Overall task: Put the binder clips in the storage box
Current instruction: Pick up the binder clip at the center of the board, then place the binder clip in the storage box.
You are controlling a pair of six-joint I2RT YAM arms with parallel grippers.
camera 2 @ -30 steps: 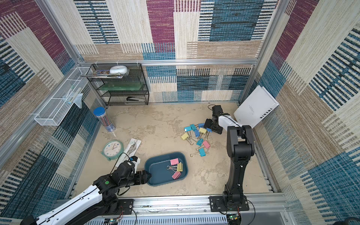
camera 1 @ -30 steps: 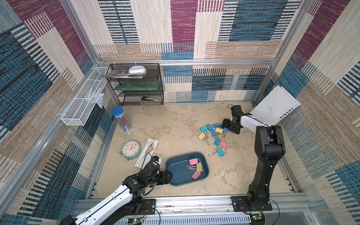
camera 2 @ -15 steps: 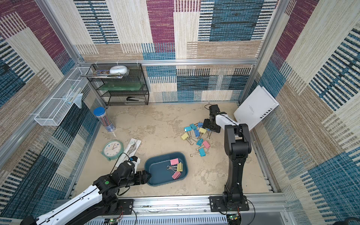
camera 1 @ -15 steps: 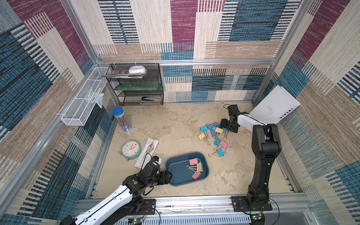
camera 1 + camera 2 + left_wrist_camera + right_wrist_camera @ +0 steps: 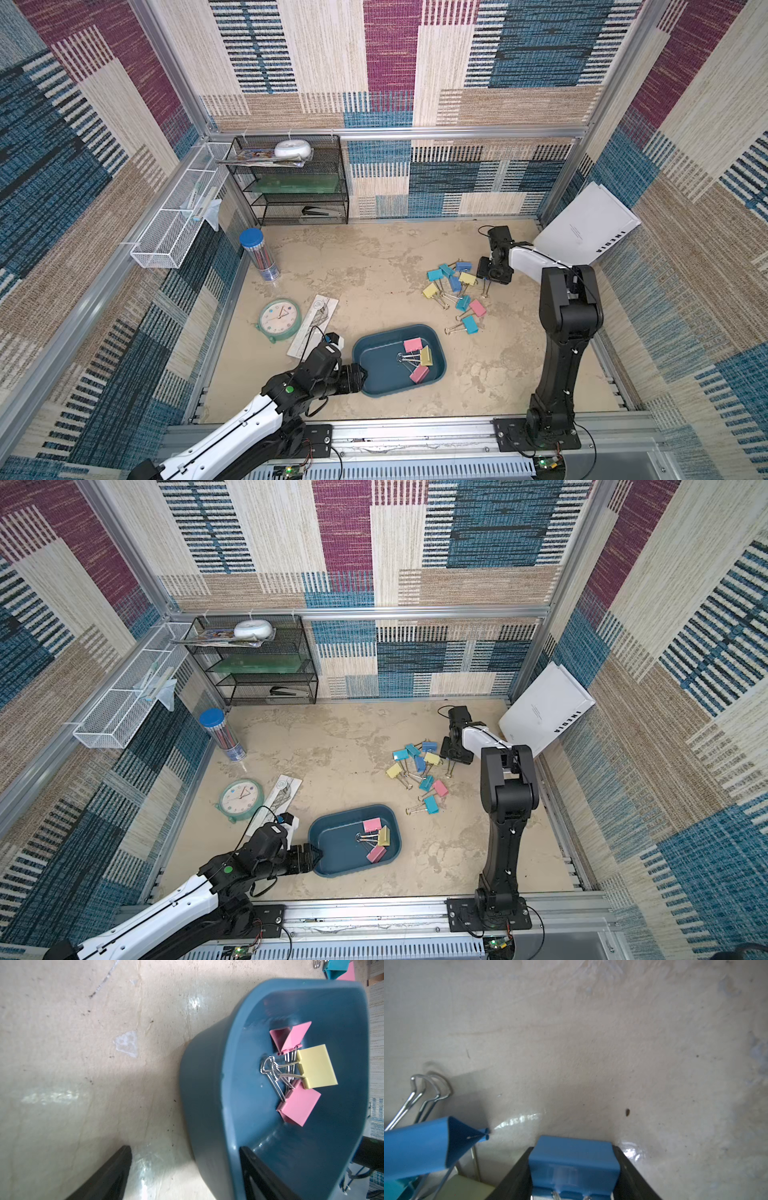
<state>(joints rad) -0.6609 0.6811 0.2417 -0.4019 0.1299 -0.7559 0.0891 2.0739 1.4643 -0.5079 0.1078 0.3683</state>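
The storage box (image 5: 376,365) (image 5: 332,850) is a dark teal tub near the front, holding two pink binder clips and a yellow one (image 5: 426,356) (image 5: 315,1068). Several loose binder clips (image 5: 455,286) (image 5: 419,764) in blue, yellow, teal and pink lie on the floor to the right behind it. My left gripper (image 5: 359,376) (image 5: 185,1148) is open and straddles the box's near left wall, one finger inside and one outside. At the right edge of the pile, low on the floor, my right gripper (image 5: 490,272) (image 5: 574,1155) is closing on a blue binder clip (image 5: 574,1159).
A round clock (image 5: 279,319) and a ruler (image 5: 313,326) lie left of the box. A pencil tube (image 5: 257,253), a black mesh rack (image 5: 291,183) and a white wire basket (image 5: 174,224) stand at the back left. A white book (image 5: 590,228) leans in the right corner.
My right gripper has dropped a little towards the clip pile and its jaws are closing on the blue clip. The left arm has not moved.
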